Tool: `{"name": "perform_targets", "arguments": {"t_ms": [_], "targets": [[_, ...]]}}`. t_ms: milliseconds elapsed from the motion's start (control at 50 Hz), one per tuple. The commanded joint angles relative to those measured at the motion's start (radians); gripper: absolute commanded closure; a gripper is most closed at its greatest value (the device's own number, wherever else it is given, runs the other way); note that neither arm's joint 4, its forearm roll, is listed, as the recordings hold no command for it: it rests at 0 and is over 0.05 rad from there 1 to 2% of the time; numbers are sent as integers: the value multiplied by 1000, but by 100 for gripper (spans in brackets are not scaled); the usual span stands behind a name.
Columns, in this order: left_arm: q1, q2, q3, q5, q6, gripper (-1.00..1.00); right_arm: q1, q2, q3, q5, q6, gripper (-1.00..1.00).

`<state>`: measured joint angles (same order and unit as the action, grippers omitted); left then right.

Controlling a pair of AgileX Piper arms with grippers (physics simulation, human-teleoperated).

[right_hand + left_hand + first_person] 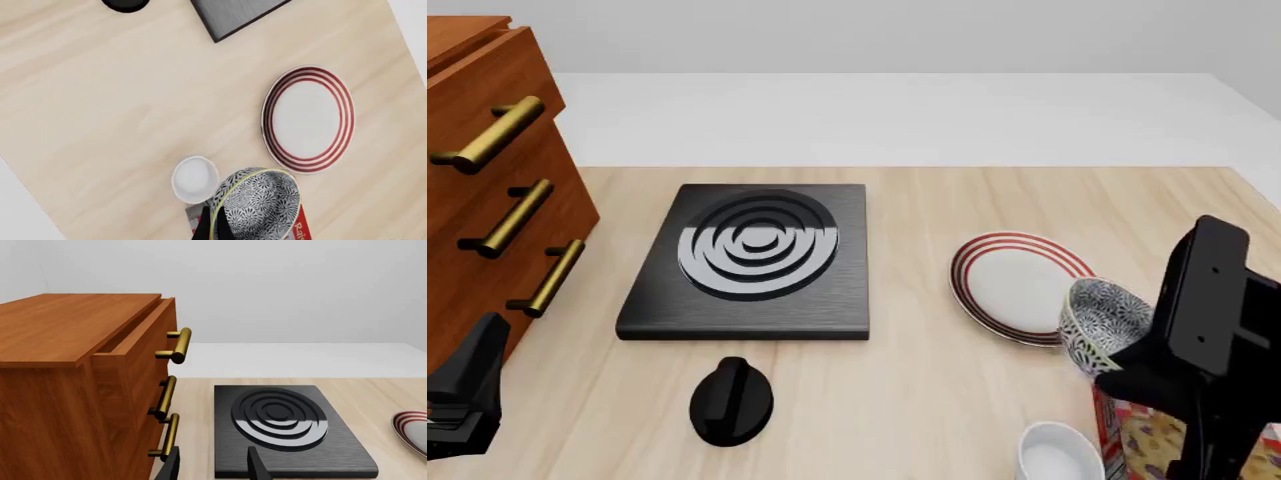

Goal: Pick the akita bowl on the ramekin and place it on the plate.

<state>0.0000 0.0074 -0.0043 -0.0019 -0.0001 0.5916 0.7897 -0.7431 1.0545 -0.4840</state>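
My right gripper (212,227) is shut on the rim of the speckled akita bowl (261,207), which hangs tilted in the air. In the front view the akita bowl (1102,320) overlaps the near right edge of the red-ringed plate (1014,285), with the right gripper (1110,368) just below it. The white ramekin (195,179) stands bare on the table, beside the bowl and apart from it; the ramekin (1057,452) is near the front edge. The plate (308,119) carries nothing. My left gripper (213,467) is open and holds nothing, far to the left (467,400).
A black stove plate (754,255) lies mid-table with a black knob (733,400) in front of it. A wooden drawer cabinet (494,180) with brass handles stands at the left, its top drawer slightly open. A red patterned box (1148,440) lies under the right arm.
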Motion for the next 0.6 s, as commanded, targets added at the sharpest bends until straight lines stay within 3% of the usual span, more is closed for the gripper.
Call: {"name": "perform_targets", "arguments": {"t_ms": [20,600], "targets": [[0,0,0,0,0,-100,-46,62,-61,-26,-36,100],[0,0,0,0,0,-100,-184,290,-129,-189,-98,100]]}}
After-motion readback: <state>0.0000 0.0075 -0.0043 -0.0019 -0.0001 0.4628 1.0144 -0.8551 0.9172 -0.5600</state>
